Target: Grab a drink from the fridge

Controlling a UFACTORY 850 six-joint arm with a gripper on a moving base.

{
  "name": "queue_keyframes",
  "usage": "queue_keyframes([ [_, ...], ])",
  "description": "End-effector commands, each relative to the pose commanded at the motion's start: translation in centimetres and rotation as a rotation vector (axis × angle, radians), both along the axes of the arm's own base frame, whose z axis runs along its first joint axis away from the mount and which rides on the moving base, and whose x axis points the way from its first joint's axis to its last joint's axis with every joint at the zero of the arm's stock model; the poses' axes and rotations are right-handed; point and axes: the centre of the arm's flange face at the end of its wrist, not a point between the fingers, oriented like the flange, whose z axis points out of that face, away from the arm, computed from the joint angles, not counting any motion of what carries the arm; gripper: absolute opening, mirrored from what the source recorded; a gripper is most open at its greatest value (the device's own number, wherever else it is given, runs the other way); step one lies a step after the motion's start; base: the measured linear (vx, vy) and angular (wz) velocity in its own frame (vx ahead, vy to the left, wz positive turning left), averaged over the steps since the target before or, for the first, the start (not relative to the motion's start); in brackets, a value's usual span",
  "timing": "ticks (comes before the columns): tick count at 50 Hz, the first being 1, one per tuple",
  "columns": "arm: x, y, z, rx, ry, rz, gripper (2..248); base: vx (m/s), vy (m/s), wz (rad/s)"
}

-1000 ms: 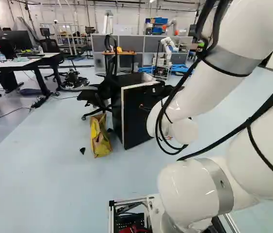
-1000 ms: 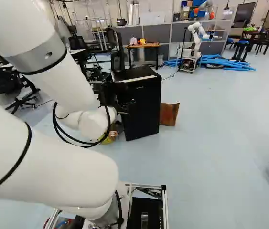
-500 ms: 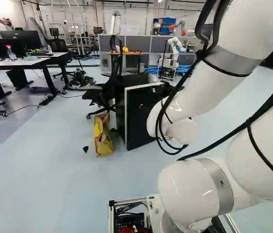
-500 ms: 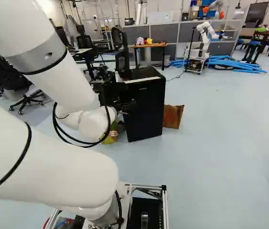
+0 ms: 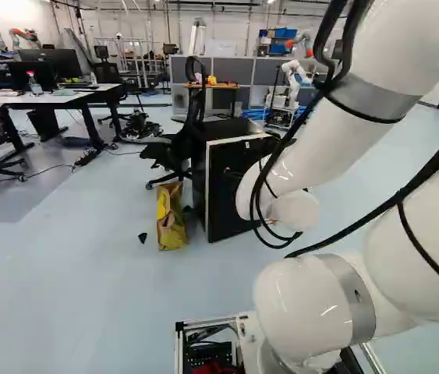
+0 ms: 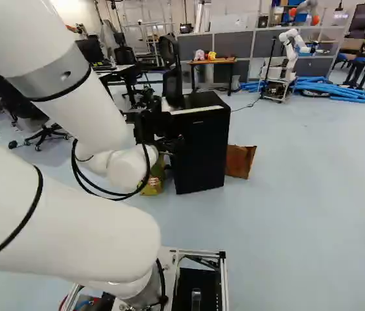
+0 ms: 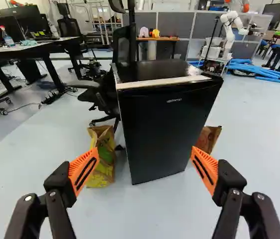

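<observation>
The black fridge is at twelve o'clock, past the wide-apart fingers. Tiny pale writing sits on its door. The right base view shows a brown papery thing at the fridge's three o'clock, hidden in the left base view.

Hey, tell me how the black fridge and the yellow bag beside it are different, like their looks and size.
The fridge is black with a pale strip along its top front edge; the bag is yellow and brown. The fridge is clearly taller and wider than the bag. The fridge is a straight-sided box, while the bag looks creased and uneven. Both stand on the floor.
</observation>
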Motion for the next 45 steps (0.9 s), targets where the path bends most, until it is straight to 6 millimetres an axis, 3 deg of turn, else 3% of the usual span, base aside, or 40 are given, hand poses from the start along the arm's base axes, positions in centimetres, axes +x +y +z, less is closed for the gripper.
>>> queue_keyframes([
  [45, 0.00, 0.00, 0.00, 0.000, 0.000, 0.000, 247, 0.038, -0.019, 0.113],
])
